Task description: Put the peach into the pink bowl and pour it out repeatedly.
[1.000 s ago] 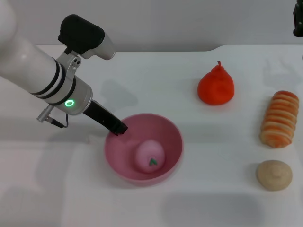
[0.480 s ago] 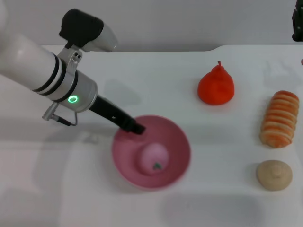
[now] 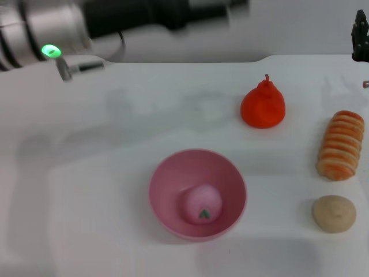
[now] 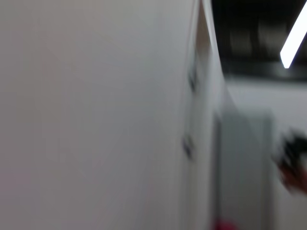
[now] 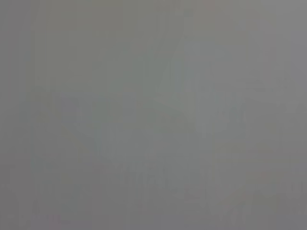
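The pink bowl (image 3: 167, 186) stands upright on the white table, low and centre in the head view. Inside it, toward its near right side, lies the peach (image 3: 203, 203), its green stem mark facing up. My left arm (image 3: 138, 16) stretches in a blur across the top of the head view, high above the table and well clear of the bowl; its gripper end (image 3: 237, 7) holds nothing that I can make out. My right gripper (image 3: 361, 38) shows only as a dark piece at the top right edge. Neither wrist view shows the bowl or the peach.
An orange-red pear-shaped fruit (image 3: 263, 105) sits behind and to the right of the bowl. At the right edge lie a striped orange bread roll (image 3: 340, 145) and, nearer, a beige round bun (image 3: 333, 213). Bare white table (image 3: 75, 190) spreads left of the bowl.
My left gripper has let go of the bowl's rim and the arm has swung up and away to the top. The bowl has slid right with the peach still inside.
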`<state>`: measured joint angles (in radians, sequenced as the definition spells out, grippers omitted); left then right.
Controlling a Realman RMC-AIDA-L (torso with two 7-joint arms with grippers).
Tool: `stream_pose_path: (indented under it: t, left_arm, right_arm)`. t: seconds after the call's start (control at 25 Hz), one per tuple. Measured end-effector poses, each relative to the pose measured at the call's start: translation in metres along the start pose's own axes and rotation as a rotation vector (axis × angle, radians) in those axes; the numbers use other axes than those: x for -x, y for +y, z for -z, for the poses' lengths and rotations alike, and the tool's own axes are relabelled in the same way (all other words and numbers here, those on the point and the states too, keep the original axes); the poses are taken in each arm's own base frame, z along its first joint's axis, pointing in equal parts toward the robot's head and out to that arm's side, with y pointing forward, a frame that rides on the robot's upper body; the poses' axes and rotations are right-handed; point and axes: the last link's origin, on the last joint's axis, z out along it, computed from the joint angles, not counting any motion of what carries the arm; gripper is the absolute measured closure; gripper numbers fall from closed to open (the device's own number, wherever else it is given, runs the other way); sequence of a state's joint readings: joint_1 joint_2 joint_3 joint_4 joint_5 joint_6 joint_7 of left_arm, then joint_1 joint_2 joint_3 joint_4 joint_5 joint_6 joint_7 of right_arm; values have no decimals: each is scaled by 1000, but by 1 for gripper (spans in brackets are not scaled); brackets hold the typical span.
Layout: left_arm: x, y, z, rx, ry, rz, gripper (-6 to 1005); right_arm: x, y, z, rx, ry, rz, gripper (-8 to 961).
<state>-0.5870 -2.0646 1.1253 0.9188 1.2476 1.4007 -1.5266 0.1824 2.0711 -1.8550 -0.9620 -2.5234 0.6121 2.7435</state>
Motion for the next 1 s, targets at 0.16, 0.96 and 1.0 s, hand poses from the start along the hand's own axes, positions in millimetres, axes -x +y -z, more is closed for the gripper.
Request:
stream_pose_path:
  t: [0.16, 0.96, 1.0]
  left_arm:
    - [1, -12, 25, -167, 175, -154, 275]
    - [78, -26, 157, -1158, 233, -612, 152]
    - [79, -24, 160, -1165, 232, -604, 152]
  right_arm:
    - [-2, -4, 2, -19, 0, -4, 598]
    - [-29, -73, 8, -296, 10, -101, 598]
    - [-29, -76, 7, -312, -6, -90, 598]
